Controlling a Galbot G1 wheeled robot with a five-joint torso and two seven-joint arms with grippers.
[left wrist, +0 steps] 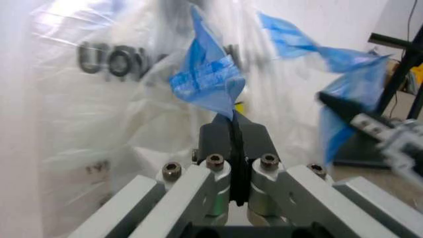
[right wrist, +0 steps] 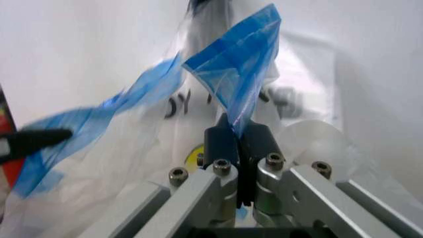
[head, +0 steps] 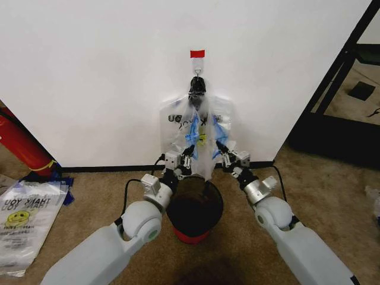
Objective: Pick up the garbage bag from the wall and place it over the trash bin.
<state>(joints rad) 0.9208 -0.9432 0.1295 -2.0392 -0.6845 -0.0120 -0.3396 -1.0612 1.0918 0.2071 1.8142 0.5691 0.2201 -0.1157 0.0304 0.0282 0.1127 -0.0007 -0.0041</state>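
Garbage bag (head: 199,127) at frame centre hanging from black hook clip (head: 197,85) on the wall (head: 95,71), left gripper (head: 187,153) and right gripper (head: 221,146) each clamped on a blue-tinted side, trash bin (head: 195,208) directly below at lower centre.

A long red cylinder (head: 21,142) leans at the left edge of the head view, its lower end ringed by a yellow band and resting on blue scraps (head: 59,178). On the brown carpet (head: 332,196) beside it lie spare plastic bags (head: 24,222) (lettering and a yellow smiley face visible on top). To the right stands a black metal frame (head: 341,77), with a small dark square object (head: 361,90) on the floor beyond it.
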